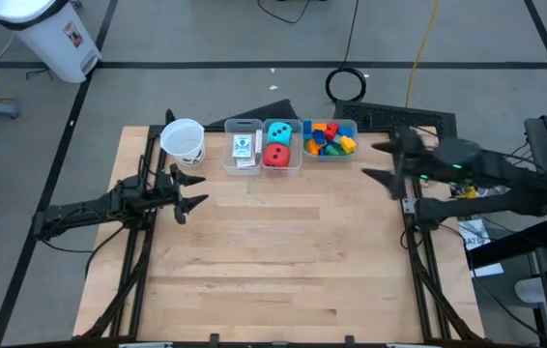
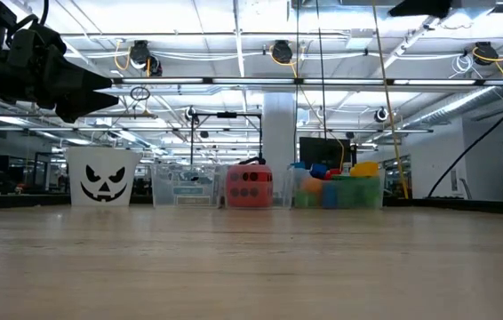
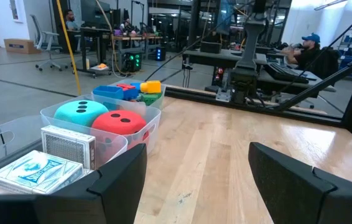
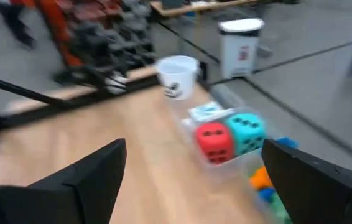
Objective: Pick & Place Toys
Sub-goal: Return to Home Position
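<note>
The left gripper [image 1: 201, 190] hangs with its fingers spread and holding nothing at the table's left edge, just beside the white paper cup [image 1: 183, 141]. Three clear plastic bins [image 1: 244, 123] stand side by side along the far edge. The first holds boxy card packs [image 1: 244, 148], the middle one the soft teal die [image 1: 277, 132] and red die [image 1: 276, 155], and the last a heap of glossy bricks [image 1: 327, 140]. The right gripper [image 1: 372, 160], also spread and holding nothing, hangs near the right edge, just beside the brick bin. The smooth wooden tabletop [image 1: 283, 271] stretches wide between the grippers.

On the tabletop [image 1: 283, 251], three clear bins [image 1: 244, 123] line up beside the white cup [image 1: 184, 141]: card packs [image 1: 243, 147] nearest it, teal die [image 1: 277, 132] and red die [image 1: 276, 155] next, bricks [image 1: 330, 138] farthest.
</note>
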Tool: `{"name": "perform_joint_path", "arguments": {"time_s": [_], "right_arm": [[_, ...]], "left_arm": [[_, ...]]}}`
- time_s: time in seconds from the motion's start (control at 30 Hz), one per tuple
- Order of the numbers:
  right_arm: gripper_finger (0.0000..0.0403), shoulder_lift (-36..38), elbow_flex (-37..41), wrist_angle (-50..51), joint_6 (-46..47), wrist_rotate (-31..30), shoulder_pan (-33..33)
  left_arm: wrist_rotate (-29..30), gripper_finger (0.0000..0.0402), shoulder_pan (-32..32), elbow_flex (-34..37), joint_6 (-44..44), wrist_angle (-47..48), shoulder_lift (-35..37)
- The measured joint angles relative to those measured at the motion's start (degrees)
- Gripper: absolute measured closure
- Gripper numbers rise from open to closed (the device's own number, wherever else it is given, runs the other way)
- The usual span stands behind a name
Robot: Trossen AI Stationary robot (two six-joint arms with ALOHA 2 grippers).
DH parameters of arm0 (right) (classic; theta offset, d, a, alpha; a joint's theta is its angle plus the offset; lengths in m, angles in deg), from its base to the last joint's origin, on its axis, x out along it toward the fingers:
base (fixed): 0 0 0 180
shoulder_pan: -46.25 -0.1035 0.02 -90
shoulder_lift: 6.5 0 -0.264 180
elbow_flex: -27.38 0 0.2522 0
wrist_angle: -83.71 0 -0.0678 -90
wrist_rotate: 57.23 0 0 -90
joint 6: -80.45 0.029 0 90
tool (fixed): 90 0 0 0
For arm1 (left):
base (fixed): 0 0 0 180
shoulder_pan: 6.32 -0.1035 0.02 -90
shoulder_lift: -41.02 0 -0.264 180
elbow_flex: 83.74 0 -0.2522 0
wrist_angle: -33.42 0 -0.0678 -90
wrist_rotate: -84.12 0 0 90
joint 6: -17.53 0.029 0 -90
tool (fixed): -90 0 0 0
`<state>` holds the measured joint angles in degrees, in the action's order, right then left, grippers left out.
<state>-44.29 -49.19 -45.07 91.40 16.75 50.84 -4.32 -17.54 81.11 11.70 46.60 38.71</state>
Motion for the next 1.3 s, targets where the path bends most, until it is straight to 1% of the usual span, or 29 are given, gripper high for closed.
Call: {"name": "perform_joint_path", "arguments": {"time_s": [0.1, 0.23, 0.3, 0.4, 0.53, 0.6, 0.67, 0.8, 0.9, 1.0, 1.07, 1.13, 1.3], "right_arm": [[0.0055, 6.08, 0.00, 3.40, 4.92, 0.21, -3.88], [0.0053, 12.60, 0.19, 7.20, 4.76, -0.12, -6.30], [0.0053, 15.37, 1.27, 8.22, 6.71, -0.21, -6.61], [0.0053, 18.99, 4.97, 6.99, 8.54, -0.85, -6.59], [0.0053, 22.82, 13.07, 2.63, 6.71, -6.27, -6.59], [0.0053, 24.40, 18.39, -1.68, 6.37, -10.03, -6.57], [0.0053, 25.53, 24.14, -6.56, 6.37, -12.32, -6.57], [0.0053, 25.89, 35.45, -18.56, 6.34, -12.40, -6.59], [0.0053, 25.45, 44.21, -33.44, 4.22, -12.55, -6.50], [0.0053, 25.24, 51.09, -50.17, -2.78, -11.93, -6.46], [0.0053, 25.28, 53.97, -58.74, -6.98, -10.98, -6.46], [0.0053, 25.60, 56.06, -63.77, -8.49, -10.83, -6.55], [0.0053, 25.81, 59.79, -67.83, -8.35, -10.80, -6.57]], "left_arm": [[0.00, 0.0114, 0.00, 0.00, 0.00, 0.01, 0.01], [0.00, 0.0114, 0.00, 0.00, 0.00, 0.00, 0.01], [0.00, 0.0114, 0.00, 0.00, 0.00, 0.00, 0.00], [0.00, 0.0114, 0.00, 0.00, 0.00, 0.00, 0.02], [0.00, 0.0114, 0.00, 0.00, 0.00, 0.00, 0.02], [0.00, 0.0114, 0.00, 0.00, 0.00, 0.00, 0.01], [0.00, 0.0114, 0.00, 0.00, 0.00, 0.00, 0.01], [0.00, 0.0114, 0.00, 0.00, 0.00, 0.00, 0.02], [0.00, 0.0114, 0.00, 0.00, 0.00, 0.00, 0.00], [0.00, 0.0114, 0.00, 0.00, 0.00, 0.00, 0.01], [0.00, 0.0114, 0.00, 0.00, 0.00, 0.00, 0.02], [0.00, 0.0114, 0.00, 0.00, 0.00, 0.00, 0.02], [0.00, 0.0114, 0.00, 0.00, 0.00, 0.00, 0.02]]}}
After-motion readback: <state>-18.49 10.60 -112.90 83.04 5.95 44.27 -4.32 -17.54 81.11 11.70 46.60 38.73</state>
